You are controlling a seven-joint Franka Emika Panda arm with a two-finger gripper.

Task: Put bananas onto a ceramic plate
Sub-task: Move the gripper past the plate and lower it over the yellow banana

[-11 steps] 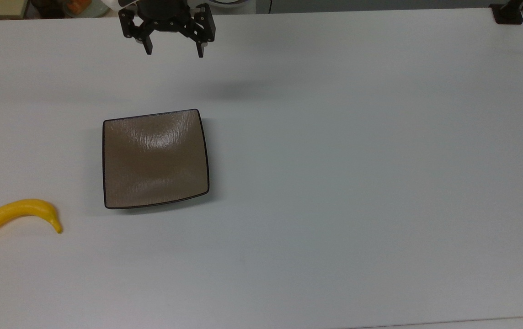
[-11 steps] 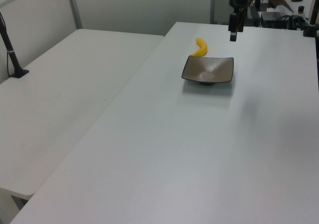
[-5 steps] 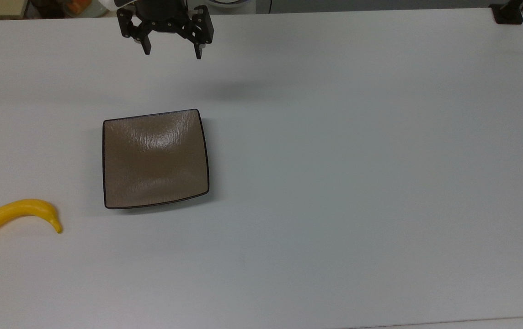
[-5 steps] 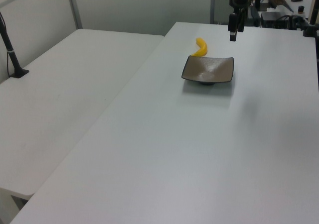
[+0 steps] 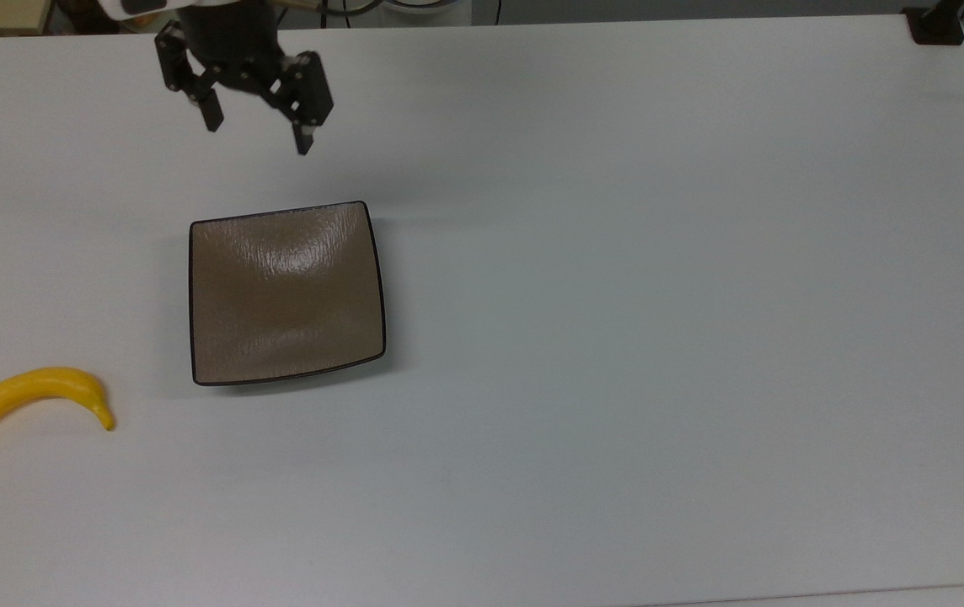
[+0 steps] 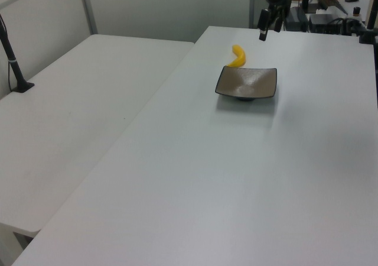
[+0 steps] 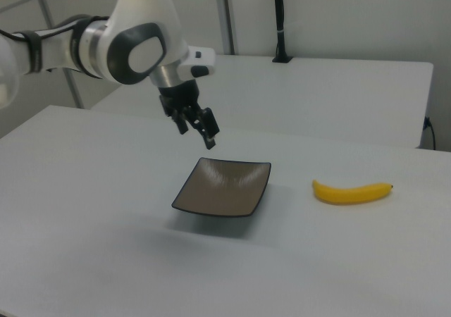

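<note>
Since the earlier frames the gripper (image 5: 259, 141) has shifted toward the top view's left and a little lower in that picture, and it has also turned slightly, so the two fingers now sit on a slanted line instead of a level one. Its jaws are wide apart and hold nothing. In the right view the gripper (image 7: 200, 135) hangs in the air above the far edge of the ceramic plate (image 7: 224, 187), not touching it.

Nothing else has changed place. The plate (image 5: 284, 295) lies flat on the white bench (image 5: 659, 295) and is bare (its glossy brown surface shows only a reflection of light). The banana (image 5: 23, 402) lies on the bench at the top view's left edge, well apart from the plate, with its thin stem end pointing toward the plate side. In the left view the banana (image 6: 238, 55) is seen just behind the plate (image 6: 247, 83), and in the right view it (image 7: 351, 191) rests at the right view's right of the plate.

I judge that the arm has begun its travel toward the banana, so the task is at its start: the fruit is not yet grasped. The next move probably calls for crossing over or around the plate, then turning the jaws across the banana's curved body before going down.
</note>
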